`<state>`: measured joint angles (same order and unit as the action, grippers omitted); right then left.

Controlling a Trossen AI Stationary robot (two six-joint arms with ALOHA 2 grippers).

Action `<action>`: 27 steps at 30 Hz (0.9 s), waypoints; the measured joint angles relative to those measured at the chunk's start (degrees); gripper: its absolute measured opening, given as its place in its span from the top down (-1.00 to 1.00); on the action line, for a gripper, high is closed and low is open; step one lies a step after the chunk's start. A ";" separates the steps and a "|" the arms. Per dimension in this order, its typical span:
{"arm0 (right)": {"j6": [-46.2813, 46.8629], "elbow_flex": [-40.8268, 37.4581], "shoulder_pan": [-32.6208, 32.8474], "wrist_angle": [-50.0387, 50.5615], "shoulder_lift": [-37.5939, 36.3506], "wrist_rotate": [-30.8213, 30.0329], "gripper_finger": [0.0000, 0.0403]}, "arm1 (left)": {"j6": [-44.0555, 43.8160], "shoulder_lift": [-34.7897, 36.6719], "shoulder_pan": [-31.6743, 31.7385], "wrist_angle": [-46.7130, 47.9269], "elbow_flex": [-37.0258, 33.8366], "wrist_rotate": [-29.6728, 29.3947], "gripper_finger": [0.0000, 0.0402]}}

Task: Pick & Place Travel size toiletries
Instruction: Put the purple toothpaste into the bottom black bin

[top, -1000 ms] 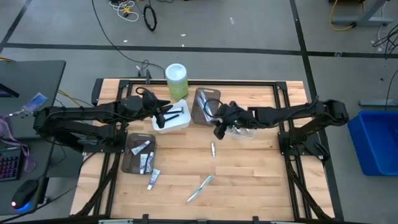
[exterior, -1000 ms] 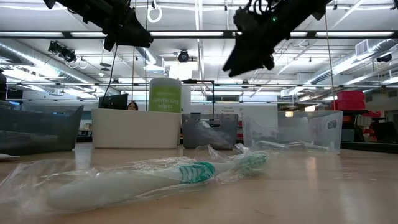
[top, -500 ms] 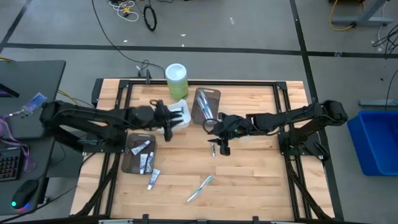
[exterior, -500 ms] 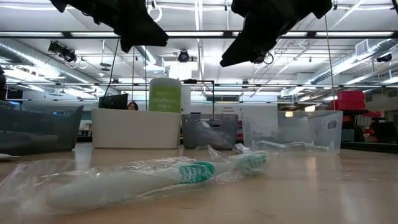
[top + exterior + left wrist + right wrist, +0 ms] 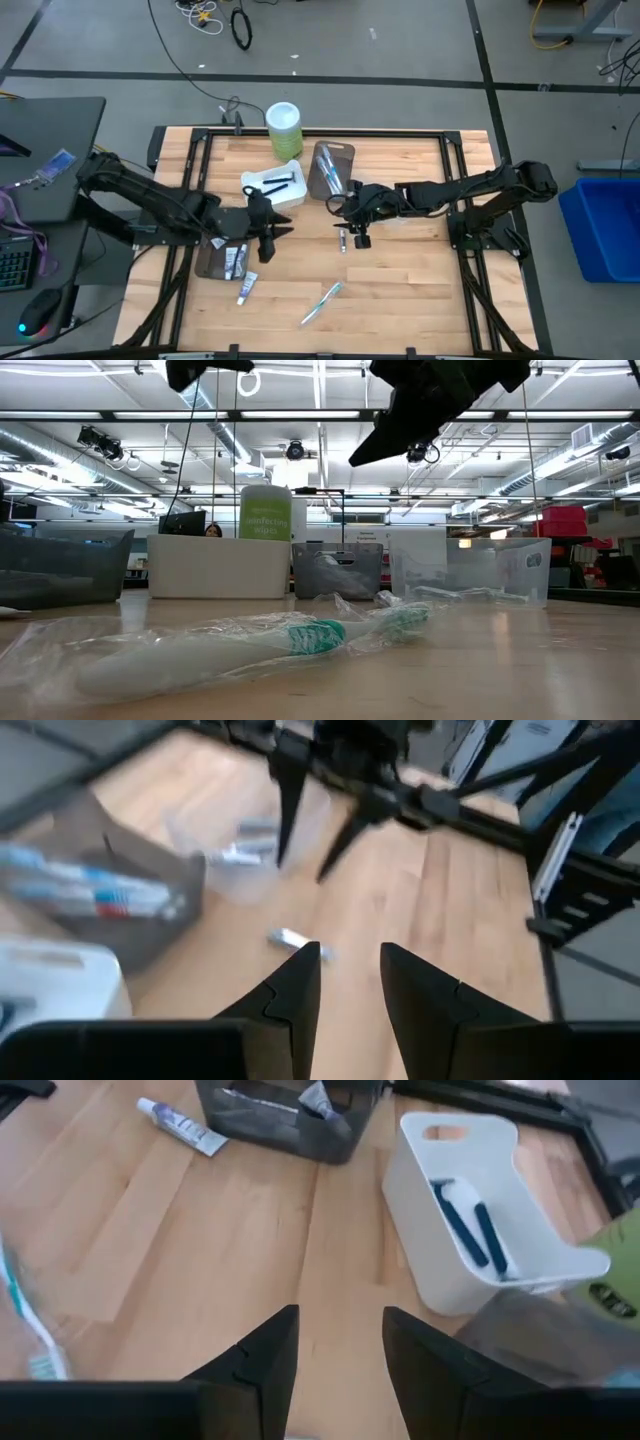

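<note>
Nearest you on the bench (image 5: pixel 400 290) lay a wrapped toothbrush (image 5: pixel 322 302), alone in the open, with a white mini tube (image 5: pixel 246 287) to its left just outside the brown tray (image 5: pixel 205 262). That tray held more mini tubes (image 5: pixel 233 260). Your left hand (image 5: pixel 270 237) hung over the tray's right edge, above the bench, its fingers apart and holding nothing; the arm reached in low from the left side.

Farther in, near the middle, a small silvery tube (image 5: pixel 342 240) lay on bare wood. Your right hand (image 5: pixel 359 232) hovered just beside it, fingers spread and empty, pointing down toward the bench, with its arm stretched in from the right. A clear tray (image 5: pixel 470 572) sat under that arm, mostly hidden from above.

Beyond these stood the white tray (image 5: pixel 290 196) with dark razors (image 5: pixel 276 184) inside, and a grey tray (image 5: pixel 330 170) to its right. Farthest back stood the green canister (image 5: pixel 284 128).
</note>
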<state>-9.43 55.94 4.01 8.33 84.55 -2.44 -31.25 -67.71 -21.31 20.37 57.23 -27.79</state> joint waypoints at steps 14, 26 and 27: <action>-7.98 0.00 -0.39 -10.26 0.00 0.01 0.23 | -33.63 -15.28 -14.91 40.63 13.80 23.67 0.43; -8.06 0.00 -0.72 -16.42 0.00 0.01 0.23 | -59.64 -25.07 -29.86 47.07 13.75 35.85 0.43; -8.06 0.00 -0.72 -16.77 0.00 0.01 0.23 | -59.60 -25.73 -30.24 47.80 13.75 35.13 0.43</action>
<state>-17.50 55.94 3.29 -8.45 84.55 -2.44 -90.85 -93.44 -51.55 68.17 70.98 7.34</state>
